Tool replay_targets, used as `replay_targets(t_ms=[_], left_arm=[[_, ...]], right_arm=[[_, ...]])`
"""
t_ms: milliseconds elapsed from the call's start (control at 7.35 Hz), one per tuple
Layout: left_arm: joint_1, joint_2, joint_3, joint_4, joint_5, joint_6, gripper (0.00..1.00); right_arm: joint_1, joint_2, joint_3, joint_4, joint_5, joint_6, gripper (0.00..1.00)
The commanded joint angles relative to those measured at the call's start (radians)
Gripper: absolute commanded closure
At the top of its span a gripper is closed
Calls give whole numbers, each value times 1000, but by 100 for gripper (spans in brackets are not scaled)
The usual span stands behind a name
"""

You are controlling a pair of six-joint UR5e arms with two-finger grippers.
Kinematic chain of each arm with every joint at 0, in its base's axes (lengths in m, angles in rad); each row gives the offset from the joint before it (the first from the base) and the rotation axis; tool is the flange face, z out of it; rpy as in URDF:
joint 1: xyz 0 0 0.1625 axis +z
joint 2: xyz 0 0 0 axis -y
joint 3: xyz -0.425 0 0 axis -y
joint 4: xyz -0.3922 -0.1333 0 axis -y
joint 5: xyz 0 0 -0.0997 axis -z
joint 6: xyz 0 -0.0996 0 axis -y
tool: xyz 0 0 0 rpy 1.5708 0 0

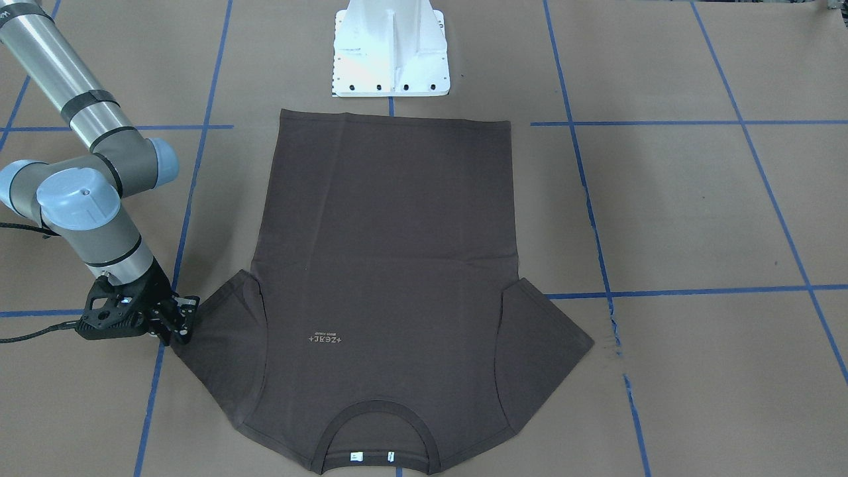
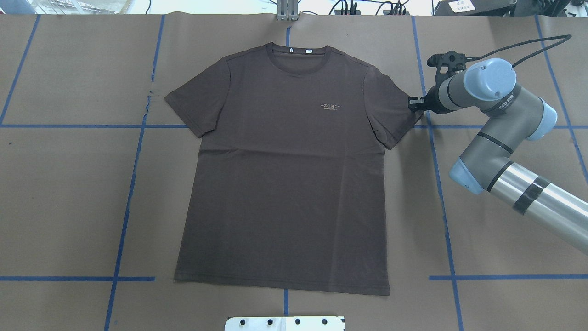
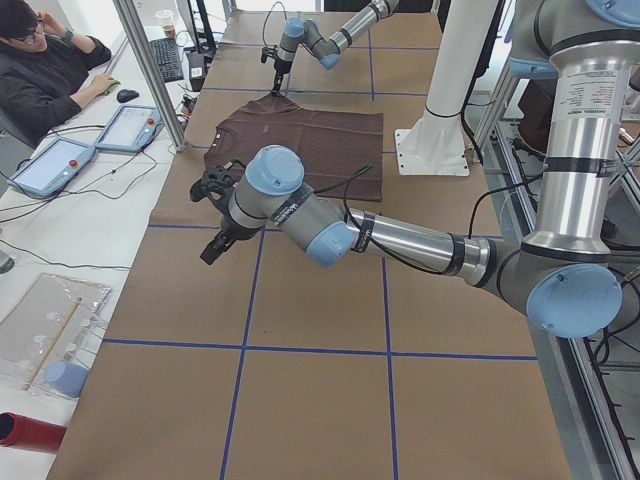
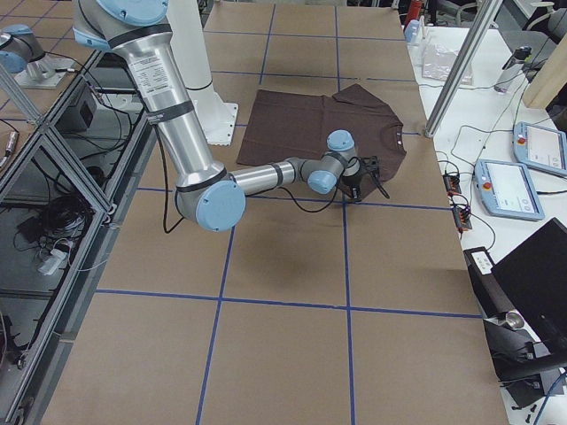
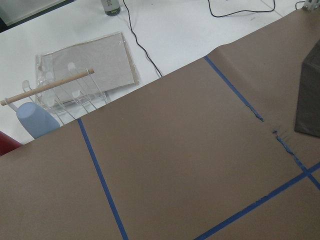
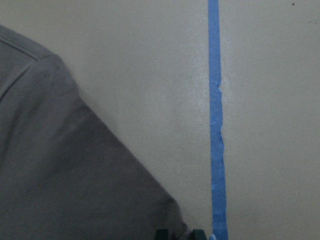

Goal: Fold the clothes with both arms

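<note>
**Right tool** (image 1: 179,326): lowered to the desk (image 2: 69,207) at the outer corner of the right-hand sleeve (image 2: 390,115). In the right wrist view the two fingertips (image 6: 162,234) stand a narrow gap apart, and the sleeve corner runs into that gap. The cloth there lies flat with no lift visible, so the tool reads as not yet closed on it.

**Left tool** (image 3: 212,250): visible only in the left side view, raised above the desk and well apart from the left-hand sleeve (image 2: 188,110). How far it is open cannot be told. Its wrist camera shows brown paper, blue tape (image 5: 100,175) and only an edge of dark cloth at the frame's right.

**T-shirt** (image 2: 285,184): spread flat, front up, in the middle of the desk. The collar (image 2: 296,59) lies on the side far from the robot. The hem lies near the white base (image 1: 391,53). Both sleeves are spread sideways.

**Handling (judgement):**
- The shirt is light, soft and limp. It holds no shape, so any unsupported part sags.
- It is not fragile.
- It probably slides readily on the paper.
- Take hold at the edges, at a sleeve corner or shoulder seam on each side, and pinch both layers.
- Grip matching points on both sides, or the fold line skews.
</note>
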Motion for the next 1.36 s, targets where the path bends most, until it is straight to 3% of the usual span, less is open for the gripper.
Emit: replay_targets(t_ms=[0, 272, 545, 681, 953, 1225], left_arm=[[0, 0, 0, 0, 0, 0, 0], [0, 0, 1, 0, 0, 0, 0], [0, -2, 1, 0, 0, -2, 0], [0, -2, 1, 2, 0, -2, 0], [0, -5, 0, 2, 0, -3, 0], [0, -6, 0, 2, 0, -5, 0]], right_arm=[[-2, 7, 8, -1, 1, 11, 100], [0, 63, 20, -62, 1, 25, 100], [-27, 204, 57, -305, -59, 109, 100], [-75, 259, 46, -350, -113, 182, 100], [-138, 315, 20, -377, -202, 282, 100], [-150, 347, -38, -366, -229, 281, 100]])
